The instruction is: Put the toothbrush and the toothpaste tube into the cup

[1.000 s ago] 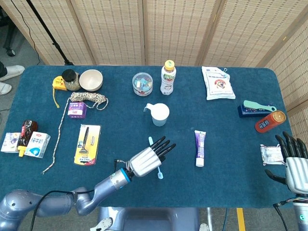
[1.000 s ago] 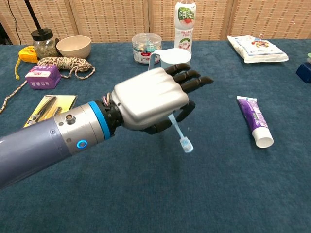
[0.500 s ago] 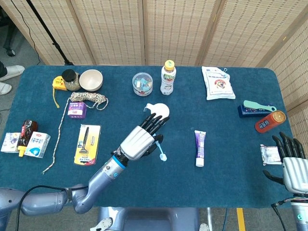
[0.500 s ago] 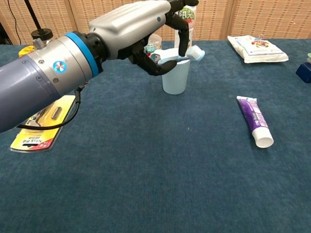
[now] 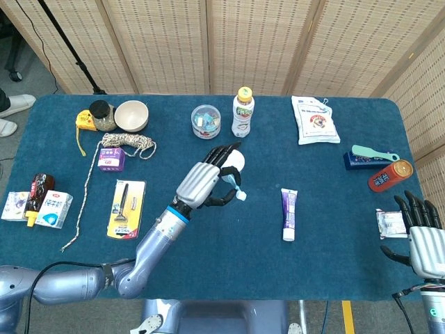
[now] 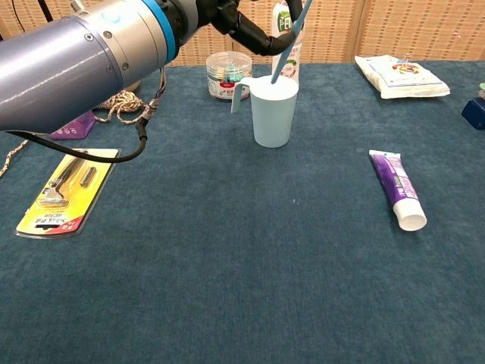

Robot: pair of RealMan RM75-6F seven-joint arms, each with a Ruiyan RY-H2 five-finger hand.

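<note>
The left hand (image 5: 203, 182) hangs over the pale blue cup (image 6: 273, 111), which stands upright toward the far middle of the blue table (image 6: 227, 288). Its fingers (image 5: 222, 154) are closed around the light blue toothbrush (image 6: 288, 38), held tilted with the handle end pointing down at the cup's mouth; from the chest view that lower end sits right at the rim, though whether it is already inside cannot be told. In the head view the brush head (image 5: 239, 195) sticks out from the near right side of the hand.

The purple and white toothpaste tube (image 5: 288, 213) lies flat on the table to the right of the cup, well apart from it, with its cap end toward the near edge.

The right hand (image 5: 423, 236) is at the near right corner of the table, its fingers (image 5: 416, 207) spread apart and holding nothing. Just left of it lies a small white packet (image 5: 389, 223).
</note>
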